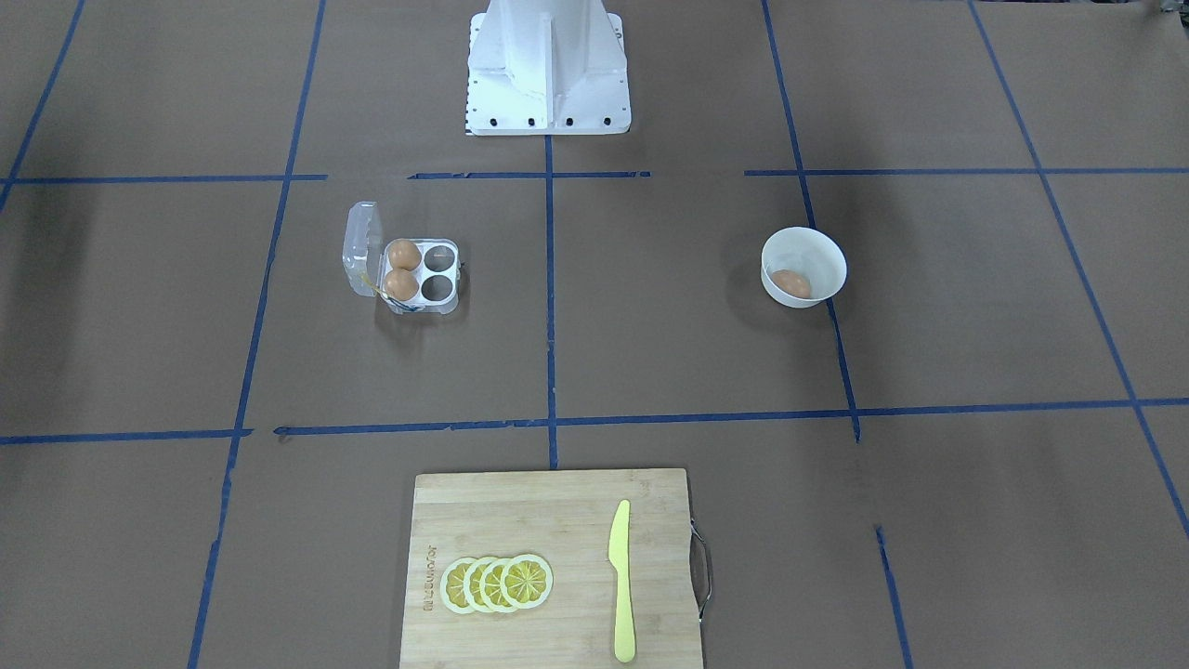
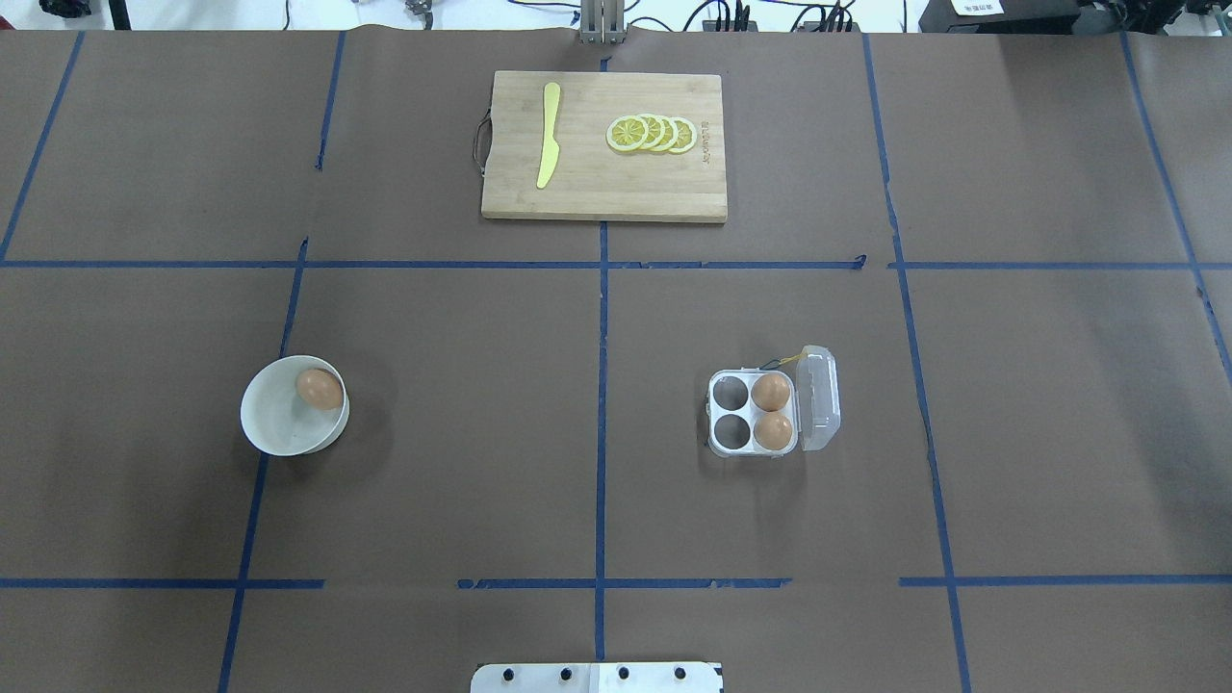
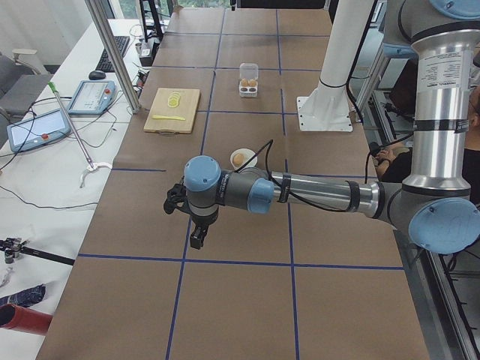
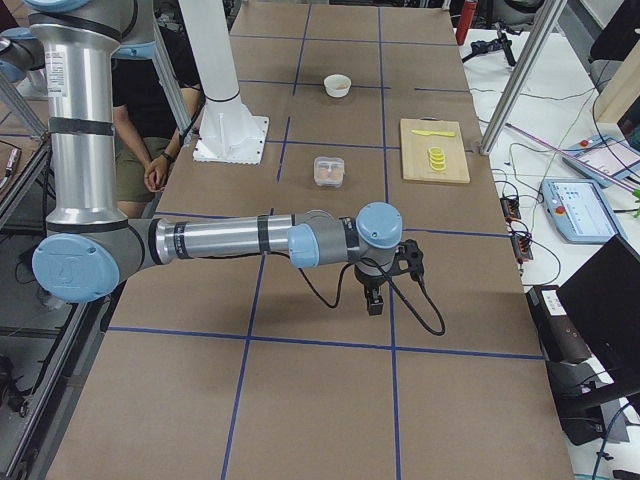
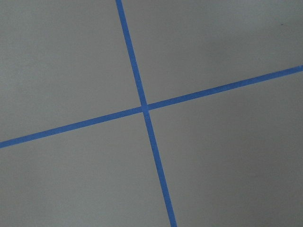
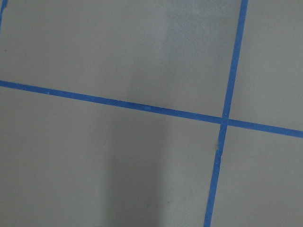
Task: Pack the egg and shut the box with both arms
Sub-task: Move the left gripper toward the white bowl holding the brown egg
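Note:
The egg (image 2: 319, 388) lies in a round white bowl (image 2: 274, 423) on the table's left half; it also shows in the front view (image 1: 791, 283). The box (image 2: 752, 412) stands on the right half with its clear lid (image 2: 820, 399) open. Two brown eggs fill the cells next to the lid, and the other two cells are empty. Both arms reach out over the table. The left gripper (image 3: 196, 238) shows only in the left side view and the right gripper (image 4: 374, 300) in the right side view and, at the very top edge, in the left one. I cannot tell whether either is open or shut.
A wooden cutting board (image 2: 604, 192) with a yellow knife (image 2: 549, 135) and several lemon slices (image 2: 653, 134) lies at the far middle. Blue tape lines cross the brown table cover. The robot's white base (image 1: 548, 70) stands at the near edge. Both wrist views show only taped table.

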You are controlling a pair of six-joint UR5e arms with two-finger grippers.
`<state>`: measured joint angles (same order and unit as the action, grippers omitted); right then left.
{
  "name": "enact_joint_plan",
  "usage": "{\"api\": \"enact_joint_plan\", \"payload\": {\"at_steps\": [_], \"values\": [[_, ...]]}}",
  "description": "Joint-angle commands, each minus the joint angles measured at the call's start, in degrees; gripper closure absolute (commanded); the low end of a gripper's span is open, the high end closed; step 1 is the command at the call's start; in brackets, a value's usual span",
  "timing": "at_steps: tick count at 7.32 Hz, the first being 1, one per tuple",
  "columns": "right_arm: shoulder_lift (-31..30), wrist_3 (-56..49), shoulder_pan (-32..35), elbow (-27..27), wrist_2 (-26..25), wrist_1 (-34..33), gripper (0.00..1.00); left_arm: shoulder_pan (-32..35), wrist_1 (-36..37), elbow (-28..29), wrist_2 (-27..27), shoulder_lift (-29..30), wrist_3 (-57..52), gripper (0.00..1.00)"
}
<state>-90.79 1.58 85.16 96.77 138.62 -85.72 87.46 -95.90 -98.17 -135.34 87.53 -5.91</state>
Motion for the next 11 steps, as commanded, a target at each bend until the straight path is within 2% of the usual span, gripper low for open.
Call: {"api": "enact_joint_plan", "payload": {"at_steps": [1, 3, 4, 6, 7, 8, 9, 10, 11], "values": [[-0.09, 0.0, 0.0, 0.34, 0.42, 0.11, 0.0, -0.01, -1.48, -0.09, -0.01, -0.34, -0.15, 0.0], [-2.02, 0.0, -0.26, 1.05, 0.6, 0.55, 0.0, -0.18, -3.13, 2.79, -1.84, -0.52, 0.11, 0.0], [-2.2, 0.0, -0.26, 1.31, 2.69, 0.46, 0.0, -0.19, -5.06, 5.15, -5.77, -0.52, 0.02, 0.0], [-2.29, 0.0, -0.96, 1.13, 2.98, 0.55, 0.0, -1.32, -6.92, 4.83, -6.34, -0.26, 0.29, 0.0], [-2.55, 0.0, -0.96, 1.22, 3.15, 0.55, 0.0, -3.94, -10.23, 4.91, -8.17, -0.17, 0.81, 0.0], [-2.47, -0.09, -1.75, 0.79, 2.98, 0.46, 0.0, -7.88, -11.57, 3.87, -10.36, 0.18, 8.38, 0.0], [-2.46, 0.0, -1.84, 0.87, 3.24, 0.55, 0.0, -14.79, -17.68, 2.21, -9.77, 0.36, 20.29, 0.0], [-2.46, 0.0, -1.84, 0.78, 3.15, 0.55, 0.0, -18.43, -24.0, 1.41, -6.55, 1.32, 34.51, 0.0], [-2.46, 0.09, -1.76, 0.96, 3.5, 0.55, 0.0, -22.99, -26.76, -0.34, -2.51, 2.2, 48.4, 0.0]]}}
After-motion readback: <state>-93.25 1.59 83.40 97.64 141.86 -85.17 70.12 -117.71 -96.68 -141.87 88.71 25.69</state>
